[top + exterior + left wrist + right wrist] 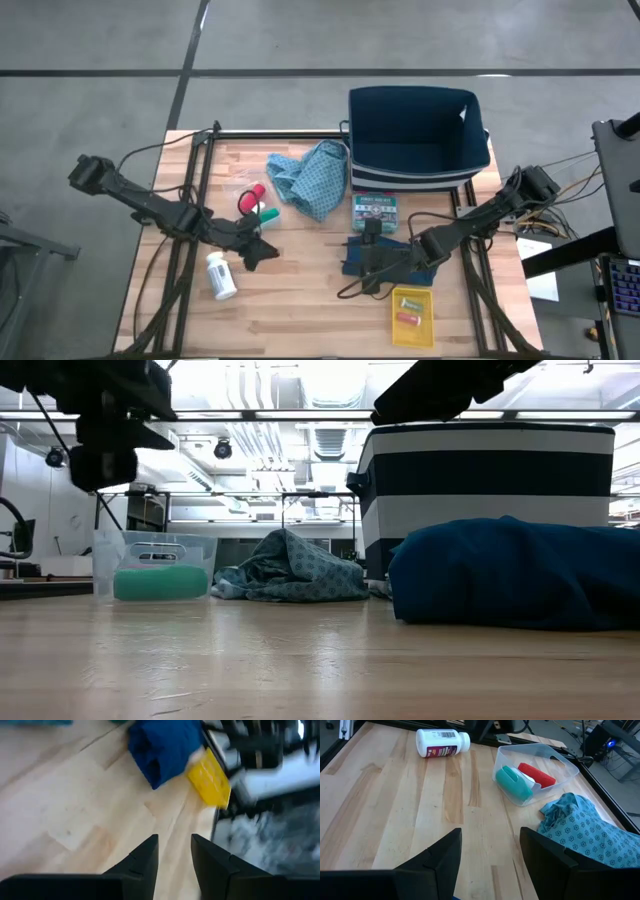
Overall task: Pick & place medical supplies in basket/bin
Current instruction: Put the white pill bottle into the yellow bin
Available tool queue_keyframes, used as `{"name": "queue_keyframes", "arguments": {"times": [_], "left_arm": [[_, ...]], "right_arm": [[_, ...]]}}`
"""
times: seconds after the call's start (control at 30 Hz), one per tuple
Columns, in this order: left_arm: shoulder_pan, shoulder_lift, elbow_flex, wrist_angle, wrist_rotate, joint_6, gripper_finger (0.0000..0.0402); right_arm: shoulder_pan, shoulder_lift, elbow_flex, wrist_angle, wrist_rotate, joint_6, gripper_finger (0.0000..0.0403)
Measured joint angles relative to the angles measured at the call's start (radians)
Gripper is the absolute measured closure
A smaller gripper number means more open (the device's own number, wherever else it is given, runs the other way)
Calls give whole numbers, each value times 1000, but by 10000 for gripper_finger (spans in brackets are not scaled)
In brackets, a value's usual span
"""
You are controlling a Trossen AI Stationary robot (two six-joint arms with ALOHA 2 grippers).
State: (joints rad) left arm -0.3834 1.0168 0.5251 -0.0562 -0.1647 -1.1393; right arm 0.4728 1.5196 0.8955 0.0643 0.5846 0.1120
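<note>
Evidently none of the supplies had reached the dark blue basket (pixel 415 135), which stood at the far edge of the table (pixel 300 310) with nothing visible inside. The dark teal folded cloth (pixel 385 258) lay near the table's middle, directly under the right gripper (pixel 368 270), whose fingers (pixel 442 852) were spread apart and held nothing. By my judgement a grasp of the white pill bottle with the left gripper was the step in hand; the next move called for lowering, closing on the bottle and carrying it to the basket. The cloth looked soft, bulky and loosely folded. The light-blue patterned cloth (pixel 312 175) lay crumpled beside the basket, near a clear tray (pixel 535 772) holding red and green cylinders. The white pill bottle (pixel 220 275) lay on its side just beside the left gripper (pixel 262 250), also spread and empty.
</note>
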Motion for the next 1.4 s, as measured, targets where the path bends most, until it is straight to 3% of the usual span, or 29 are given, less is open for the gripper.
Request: {"name": "queue_keyframes", "arguments": {"times": [0.1, 0.27, 0.6, 0.9, 1.4], "left_arm": [[0, 0, 27, -79, -22, -249, 281], [-37, 29, 147, -416, 35, -533, 281], [-152, 184, 435, -863, 50, -945, 281], [-211, 302, 540, -1017, 79, -1101, 264], [-336, 323, 516, -1018, 158, -1490, 102]], "right_arm": [[0, 0, 0, 0, 0, 0, 204], [0, 0, 0, 0, 0, 0, 204], [0, 0, 0, 0, 0, 0, 204], [0, 0, 0, 0, 0, 0, 204], [0, 0, 0, 0, 0, 0, 204]]}}
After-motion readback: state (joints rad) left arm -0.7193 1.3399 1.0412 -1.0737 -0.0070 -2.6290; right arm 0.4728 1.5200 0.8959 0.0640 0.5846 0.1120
